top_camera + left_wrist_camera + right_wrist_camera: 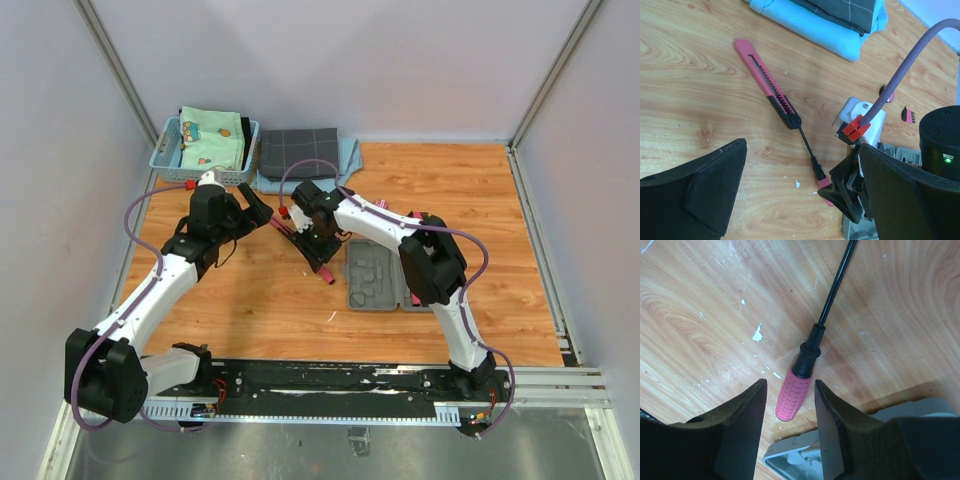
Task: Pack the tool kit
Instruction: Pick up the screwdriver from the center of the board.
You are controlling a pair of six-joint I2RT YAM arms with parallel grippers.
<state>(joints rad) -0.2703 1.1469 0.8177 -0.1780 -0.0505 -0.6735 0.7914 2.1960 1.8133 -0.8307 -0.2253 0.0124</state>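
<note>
The grey tool case [372, 275] lies open on the wooden table, right of centre, and its corner shows in the right wrist view [790, 457]. A screwdriver with a pink handle [795, 395] and a black shaft lies just left of the case [810, 150]. My right gripper [790, 395] is open, with one finger on each side of the handle and neither touching it. It also shows in the top view [322, 258]. A pink-and-black utility knife [767, 82] lies beyond the screwdriver's tip. My left gripper [255, 210] is open and empty, hovering beside the knife.
A light blue basket [170, 150] holding folded cloth stands at the back left. A dark grey checked cloth [298, 152] lies on a light blue cloth [805, 25] behind the tools. A small pink-and-black piece [908, 114] lies near the case.
</note>
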